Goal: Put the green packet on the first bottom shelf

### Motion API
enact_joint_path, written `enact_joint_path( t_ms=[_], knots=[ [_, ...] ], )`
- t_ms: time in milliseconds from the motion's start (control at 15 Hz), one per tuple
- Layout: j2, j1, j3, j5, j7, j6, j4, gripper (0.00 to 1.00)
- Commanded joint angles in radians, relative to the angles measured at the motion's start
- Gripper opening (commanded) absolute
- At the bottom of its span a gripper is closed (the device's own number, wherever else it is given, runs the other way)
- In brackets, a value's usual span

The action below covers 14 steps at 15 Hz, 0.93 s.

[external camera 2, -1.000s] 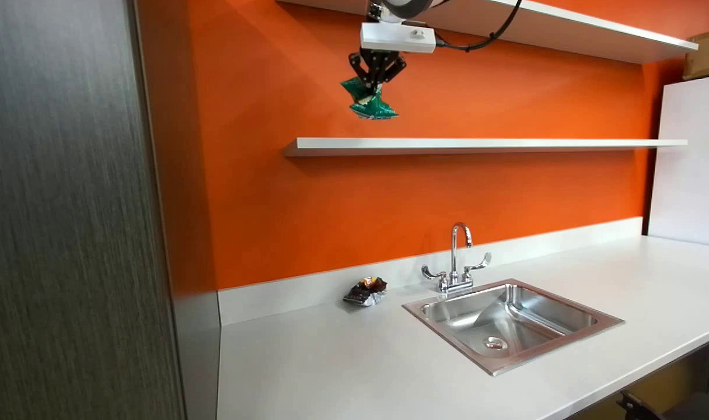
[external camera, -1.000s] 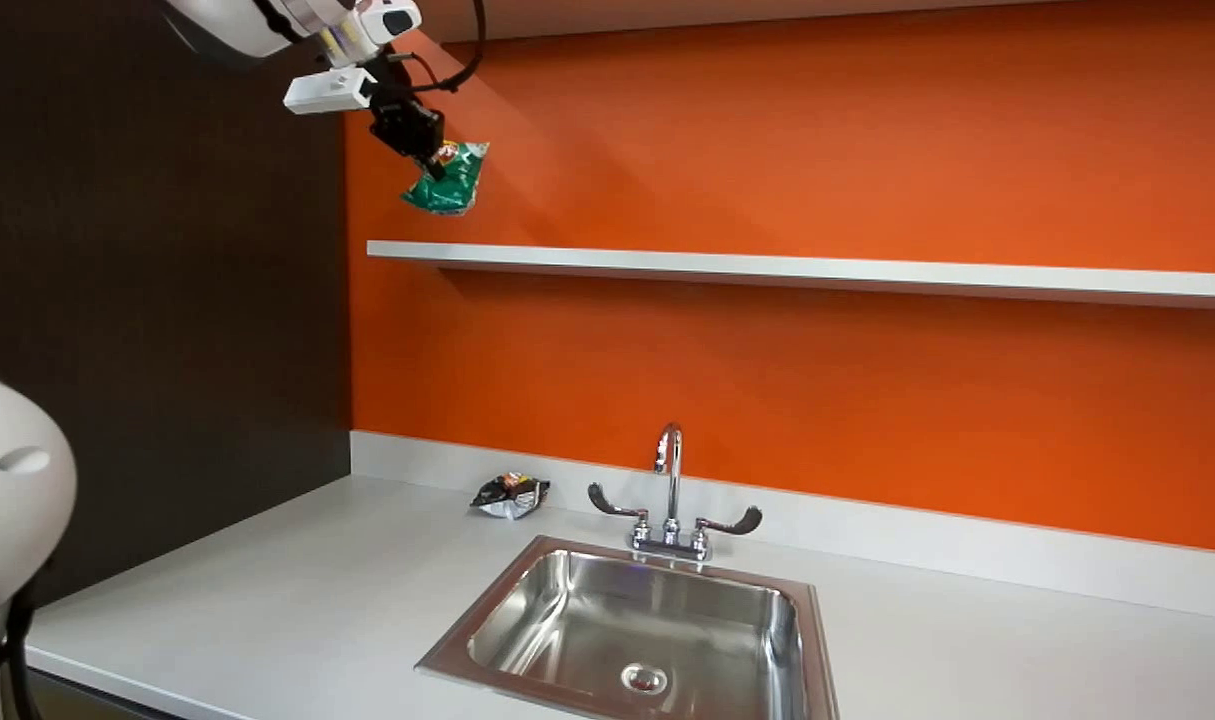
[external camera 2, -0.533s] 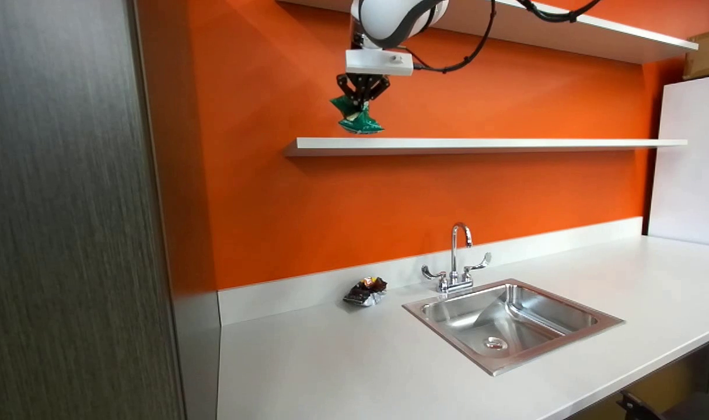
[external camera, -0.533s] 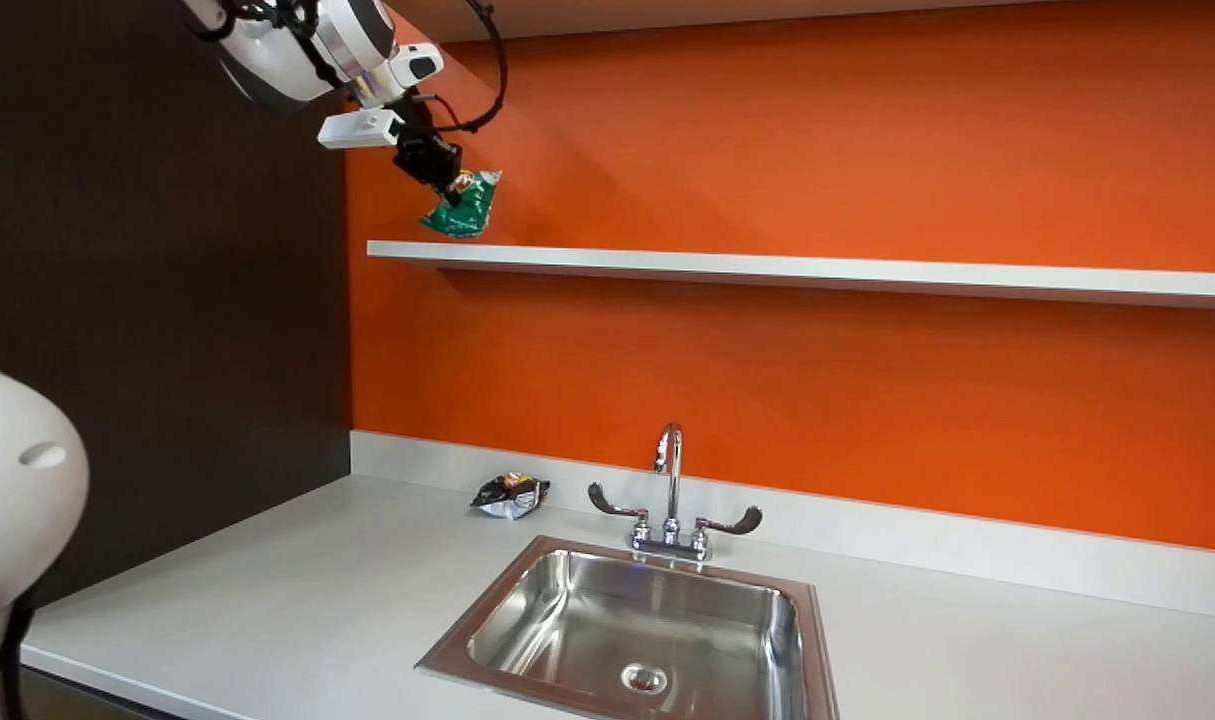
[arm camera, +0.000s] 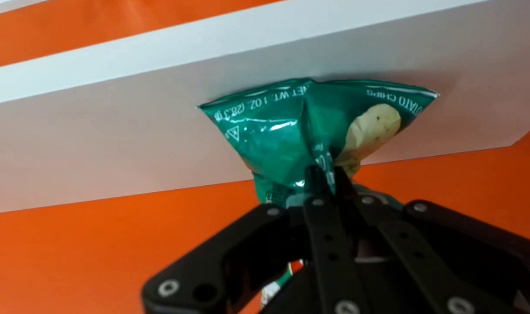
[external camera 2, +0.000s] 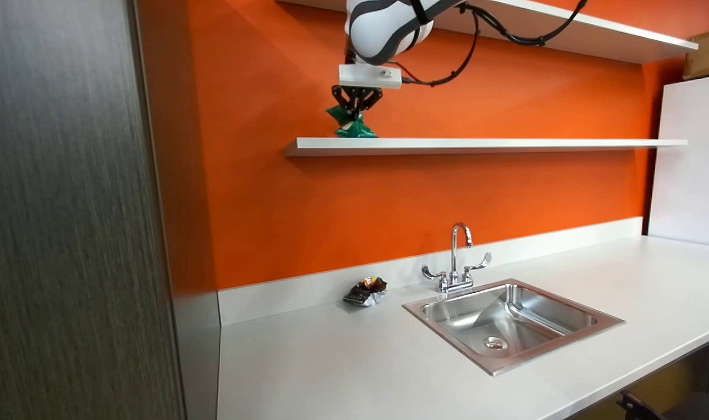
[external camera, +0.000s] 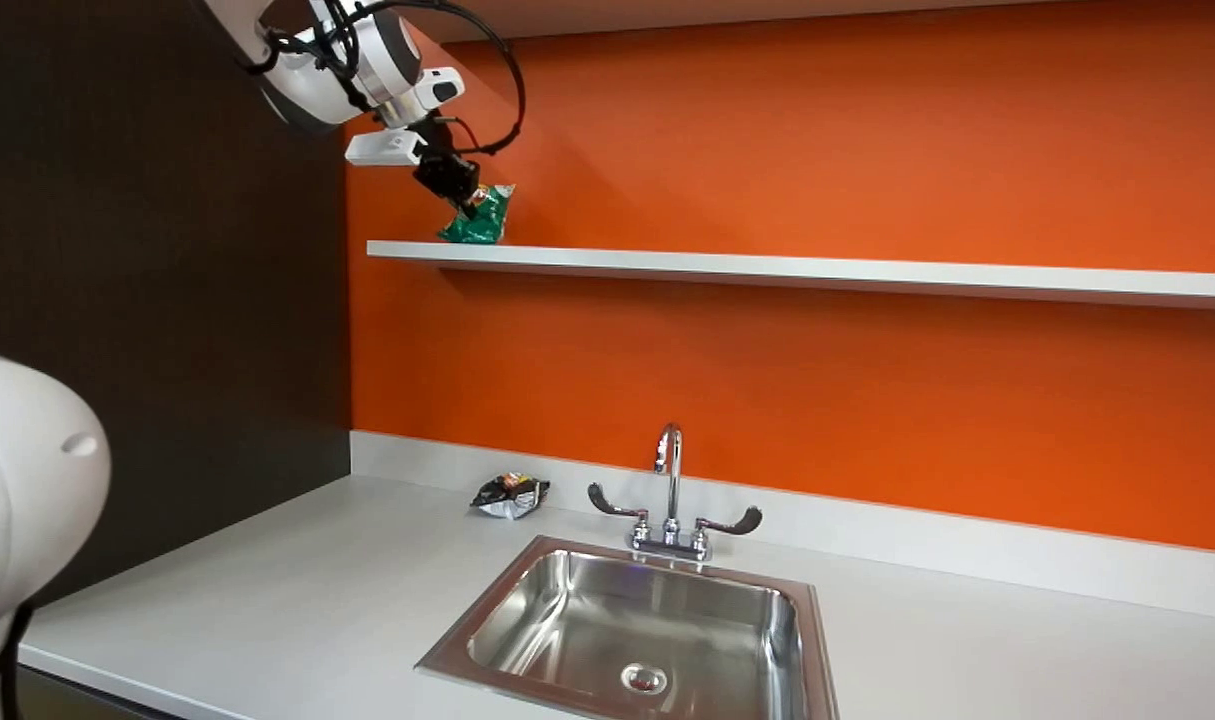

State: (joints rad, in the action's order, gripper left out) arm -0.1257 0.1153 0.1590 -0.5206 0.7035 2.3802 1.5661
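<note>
The green packet (external camera: 485, 224) is pinched in my gripper (external camera: 469, 212) above the left end of the long white shelf (external camera: 767, 267). In an exterior view the packet (external camera 2: 357, 129) hangs tilted below the gripper (external camera 2: 356, 115), and its lower edge meets the line of the shelf's front edge (external camera 2: 477, 146). In the wrist view the fingers (arm camera: 326, 179) are slightly open around a fold of the packet (arm camera: 273, 135), which lies over the bare shelf surface (arm camera: 116, 126). I cannot tell whether it rests on the surface or just above it. The packet's lower middle is hidden by the fingers.
An upper shelf (external camera 2: 564, 35) is above the arm. A dark panel (external camera: 167, 280) stands at the left beside the orange wall. Below are the countertop (external camera: 297, 570), a black-silver packet (external camera: 510, 496), the faucet (external camera: 672, 490) and the steel sink (external camera: 557, 640).
The gripper has come down with the green packet, moving right in one exterior view and slightly left in another. The packet went from well above the shelf to its level. The grip has begun to open.
</note>
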Motion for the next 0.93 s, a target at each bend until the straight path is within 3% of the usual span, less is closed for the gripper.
enact_joint_path(
  t_ms=[0,467,867],
  knots=[
    [-0.031,0.050,-0.041,-0.017,0.024,-0.026,-0.062,0.41],
    [0.045,0.088,-0.049,0.012,0.026,-0.112,-0.041,0.96],
    [0.175,0.093,-0.012,0.168,-0.046,-0.422,0.042,1.00]
  ],
)
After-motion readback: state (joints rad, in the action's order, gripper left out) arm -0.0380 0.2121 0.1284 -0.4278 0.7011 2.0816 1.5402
